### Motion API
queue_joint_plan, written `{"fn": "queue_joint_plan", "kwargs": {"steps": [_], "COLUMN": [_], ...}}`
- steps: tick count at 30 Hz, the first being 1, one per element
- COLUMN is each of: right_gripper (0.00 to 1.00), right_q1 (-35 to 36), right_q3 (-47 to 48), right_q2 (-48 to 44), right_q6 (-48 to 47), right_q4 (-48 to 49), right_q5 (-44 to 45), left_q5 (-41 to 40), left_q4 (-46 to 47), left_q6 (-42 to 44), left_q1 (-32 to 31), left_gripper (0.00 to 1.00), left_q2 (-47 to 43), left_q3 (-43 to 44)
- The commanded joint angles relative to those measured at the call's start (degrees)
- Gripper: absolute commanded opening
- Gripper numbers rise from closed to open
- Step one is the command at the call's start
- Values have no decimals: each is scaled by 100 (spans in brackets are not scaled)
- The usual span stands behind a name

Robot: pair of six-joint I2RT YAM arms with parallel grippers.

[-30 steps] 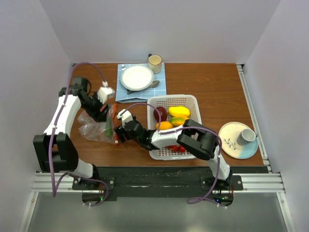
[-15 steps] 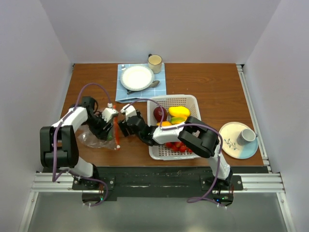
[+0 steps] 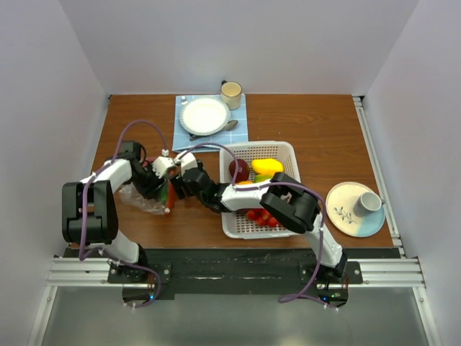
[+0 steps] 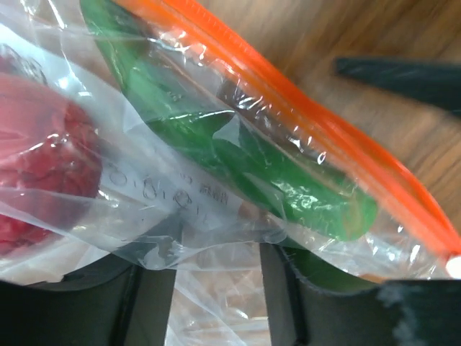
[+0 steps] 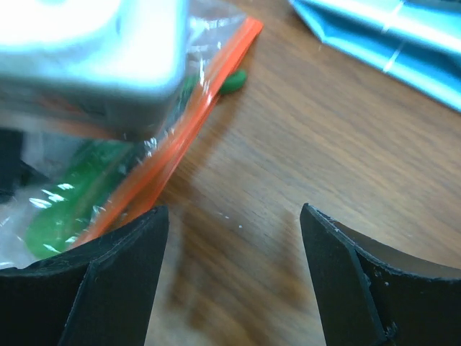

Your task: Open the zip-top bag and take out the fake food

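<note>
The zip-top bag (image 3: 140,200) lies at the table's left, its orange-red zip strip (image 3: 170,196) toward the basket. In the left wrist view the strip (image 4: 324,130) runs diagonally; a green vegetable (image 4: 238,151) and a red piece (image 4: 36,158) lie inside the bag. My left gripper (image 3: 161,179) (image 4: 216,252) is open, with bag film draped between its fingers. My right gripper (image 3: 180,184) (image 5: 234,223) is wide open over bare wood, its left finger beside the strip (image 5: 194,130). More fake food, yellow (image 3: 267,166), maroon (image 3: 238,170) and small red pieces (image 3: 259,216), lies in the white basket (image 3: 288,155).
A white plate (image 3: 204,115) and a spoon (image 3: 229,125) lie on a blue cloth at the back, with a cup (image 3: 231,94) behind. A plate with a cup (image 3: 353,207) sits at the right. The basket stands just right of both grippers.
My left gripper came down from a raised position onto the bag near its zip edge. My right gripper moved slightly back and left, close to the left gripper.
</note>
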Motion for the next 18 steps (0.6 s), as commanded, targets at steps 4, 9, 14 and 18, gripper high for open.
{"fn": "queue_joint_plan", "kwargs": {"steps": [4,9,14,18], "right_gripper": [77,77,77,77], "right_q1": [-234,-234,-138,-111], "right_q3": [581,599,669,661], "right_q2": [417,373,399,435], "right_q6": [218,402,474,544], "right_q4": [-302,-118,-91,-74], "right_q5": [-78,-535,-677,-686], "left_q5": [-214,-231,-390,-293], "left_q4": [444,541,690,568], "left_q6": [669,617,380,222], "left_q1": [-122,-350,-929,-1097], "left_gripper": [45,44,44,44], "left_q2": [489,489,480,533], "left_q3": [-561,-710,-746,-553]}}
